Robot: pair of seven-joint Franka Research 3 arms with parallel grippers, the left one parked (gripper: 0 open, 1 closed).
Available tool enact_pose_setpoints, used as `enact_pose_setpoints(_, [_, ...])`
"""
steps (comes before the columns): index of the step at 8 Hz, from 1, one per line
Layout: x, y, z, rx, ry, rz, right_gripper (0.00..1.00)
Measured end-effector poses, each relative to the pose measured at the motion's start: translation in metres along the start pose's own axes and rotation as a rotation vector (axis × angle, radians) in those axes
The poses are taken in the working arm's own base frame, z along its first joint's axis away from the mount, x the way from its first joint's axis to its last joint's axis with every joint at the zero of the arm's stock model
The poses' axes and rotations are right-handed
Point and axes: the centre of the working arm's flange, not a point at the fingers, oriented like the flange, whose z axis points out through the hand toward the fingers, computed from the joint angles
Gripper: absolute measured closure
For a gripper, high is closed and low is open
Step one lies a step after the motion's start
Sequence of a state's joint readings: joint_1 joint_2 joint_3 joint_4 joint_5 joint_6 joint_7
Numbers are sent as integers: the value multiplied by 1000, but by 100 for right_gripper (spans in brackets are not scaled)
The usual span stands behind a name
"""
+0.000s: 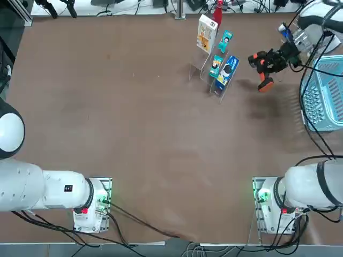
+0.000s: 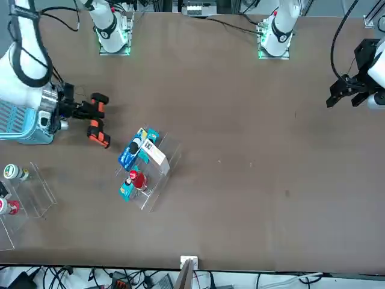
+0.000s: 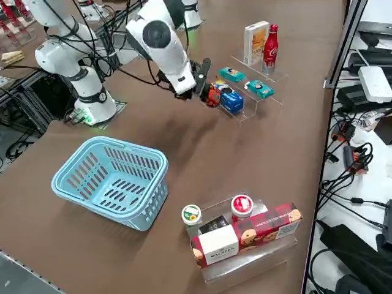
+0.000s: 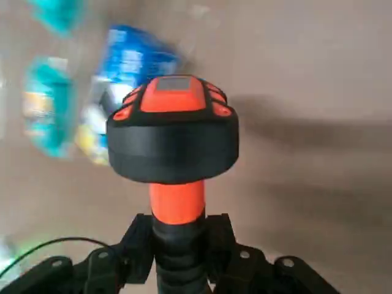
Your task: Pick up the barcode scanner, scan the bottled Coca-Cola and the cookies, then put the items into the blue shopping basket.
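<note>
My right gripper [image 1: 281, 57] [image 4: 177, 245] is shut on the handle of the barcode scanner [image 1: 262, 65] [image 2: 95, 118] [image 3: 211, 95] [image 4: 174, 131], holding it above the table. The scanner's black and orange head points toward the clear display stand. On that stand, the white cookies carton [image 1: 206, 33] [image 3: 256, 43] is upright at the far end. The bottled Coca-Cola [image 1: 218, 13] [image 3: 271, 49] stands beside it with its red cap up. The blue shopping basket [image 1: 328, 96] [image 2: 17, 125] [image 3: 110, 180] sits on the table to my right of the scanner, with nothing in it.
A blue packet [image 1: 228, 70] and two teal packets [image 1: 224, 40] share the clear stand close to the scanner's head. A second clear stand [image 3: 245, 236] holds a red biscuit box and two round-topped containers beyond the basket. Cables trail from the right arm over the basket's edge.
</note>
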State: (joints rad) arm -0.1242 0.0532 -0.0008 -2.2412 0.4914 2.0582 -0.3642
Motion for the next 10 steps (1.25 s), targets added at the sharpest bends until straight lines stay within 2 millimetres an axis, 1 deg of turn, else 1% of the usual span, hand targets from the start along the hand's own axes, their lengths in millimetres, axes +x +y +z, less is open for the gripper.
enact_pose_setpoints(1, [-6, 7, 4, -119, -1, 30, 56])
enact_pose_setpoints(2, [-13, 13, 17, -224, 22, 52, 56])
enact_pose_setpoints(3, [-24, 13, 42, -301, 61, 52, 56])
enact_pose_setpoints(4, [-37, 7, 68, -354, 88, 44, 56])
enact_pose_setpoints(5, [-49, 3, 89, -398, 95, 42, 56])
enact_pose_setpoints(6, [-59, 3, 102, -433, 92, 38, 56])
enact_pose_setpoints(7, [-64, 4, 108, -459, 86, 33, 56])
enact_pose_setpoints(10, [-72, 7, 115, -527, 66, 5, 56])
